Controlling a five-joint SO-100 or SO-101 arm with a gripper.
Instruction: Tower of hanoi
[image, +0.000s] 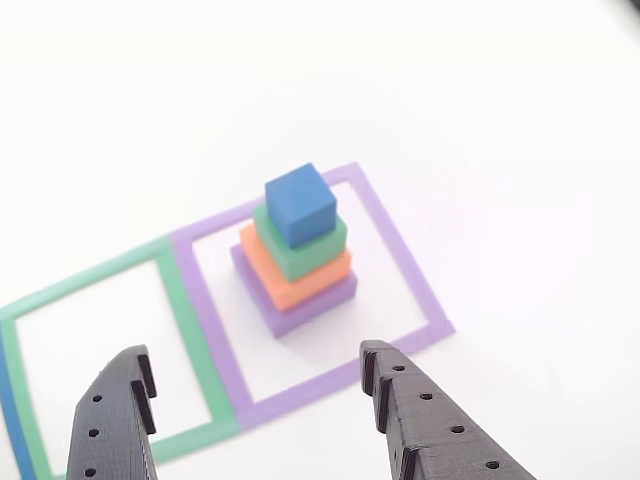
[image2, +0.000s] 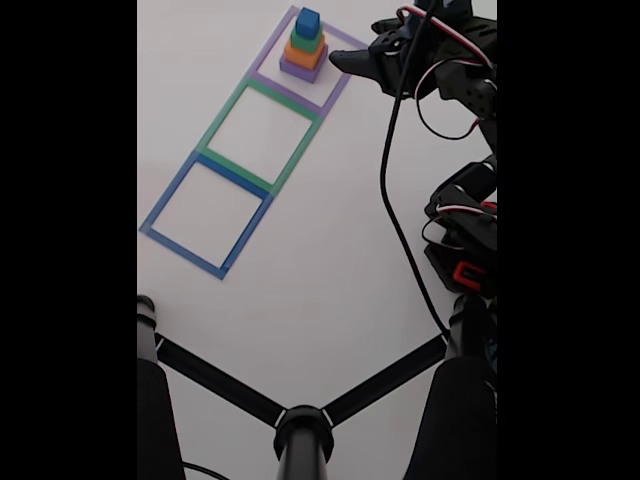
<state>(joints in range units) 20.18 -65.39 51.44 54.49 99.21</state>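
The tower of hanoi (image: 300, 255) stands stacked inside the purple tape square (image: 405, 255). From the bottom it has a purple block (image: 322, 306), an orange block (image: 312, 282), a green block (image: 322, 250) and a blue cube (image: 300, 203) on top. In the other view my gripper (image: 256, 355) is open. Its two black fingers (image: 115, 415) come in from the bottom edge, short of the tower and touching nothing. In the fixed view the tower (image2: 304, 48) is at the top, with the gripper (image2: 345, 62) just to its right.
A green tape square (image2: 258, 135) and a blue tape square (image2: 205, 215) lie in a row below the purple one, both holding nothing. The arm and its cables (image2: 385, 180) run down the right side. Black stand legs (image2: 300, 430) cross the bottom.
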